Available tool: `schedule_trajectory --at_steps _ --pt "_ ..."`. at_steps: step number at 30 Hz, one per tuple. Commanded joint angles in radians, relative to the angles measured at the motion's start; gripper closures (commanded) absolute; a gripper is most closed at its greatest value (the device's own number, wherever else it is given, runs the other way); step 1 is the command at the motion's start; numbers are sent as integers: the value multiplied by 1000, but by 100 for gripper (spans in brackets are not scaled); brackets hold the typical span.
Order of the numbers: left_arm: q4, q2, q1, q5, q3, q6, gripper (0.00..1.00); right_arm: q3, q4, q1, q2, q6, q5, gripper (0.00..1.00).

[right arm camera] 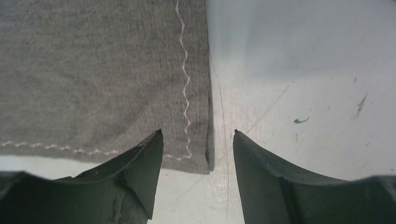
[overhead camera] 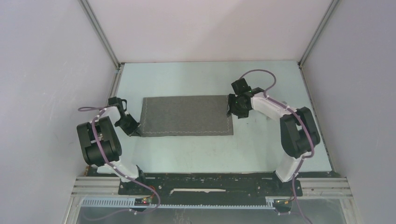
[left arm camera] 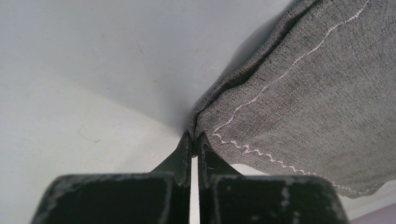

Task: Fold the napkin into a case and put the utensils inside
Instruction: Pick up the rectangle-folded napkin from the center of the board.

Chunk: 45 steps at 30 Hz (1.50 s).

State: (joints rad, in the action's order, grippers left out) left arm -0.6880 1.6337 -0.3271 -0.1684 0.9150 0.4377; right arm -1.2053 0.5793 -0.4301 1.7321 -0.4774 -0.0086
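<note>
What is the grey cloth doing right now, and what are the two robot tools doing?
napkin: folded in half on the table, one corner pinched.
left tool: shut on the napkin's near left corner.
right tool: open, with one finger on each side of a corner at the napkin's right end, gripping nothing.

On the pale blue-grey tabletop [overhead camera: 210, 154] the grey napkin [overhead camera: 186, 115] lies as a wide rectangle at its middle, long sides running left to right. Just right of the napkin's right edge, the surface shows small coloured specks [right arm camera: 301, 121] and faint scratches.
</note>
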Motion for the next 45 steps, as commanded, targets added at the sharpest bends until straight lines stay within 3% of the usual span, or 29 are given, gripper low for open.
schedule_trajectory --at_steps 1,8,17,25,31,35,37,40,43,45 --pt "-33 -14 9 -57 -68 28 100 -185 153 -42 109 -7 154 35" --pt "-34 -101 11 -117 -176 133 100 -307 232 -62 210 25 129 35" --pt "-107 -287 3 50 -282 298 100 -306 210 -28 231 124 -4 34" --pt "-132 -320 0 12 -281 323 99 -359 211 -13 284 218 -28 43" --pt "-202 -414 -27 68 -229 320 87 -460 278 -6 361 253 -15 38" --pt "-218 -488 -36 110 -205 307 61 -512 312 -3 414 274 -12 38" --pt "-216 -534 -36 115 -190 285 54 -534 328 -1 435 281 -11 38" --pt "-216 -626 -35 153 -158 242 36 -573 352 1 469 293 -16 38" --pt "-226 -701 -36 166 -123 204 26 -596 375 2 490 298 -10 36" --pt "-225 -742 -34 152 -101 181 25 -604 378 2 500 299 -14 35"
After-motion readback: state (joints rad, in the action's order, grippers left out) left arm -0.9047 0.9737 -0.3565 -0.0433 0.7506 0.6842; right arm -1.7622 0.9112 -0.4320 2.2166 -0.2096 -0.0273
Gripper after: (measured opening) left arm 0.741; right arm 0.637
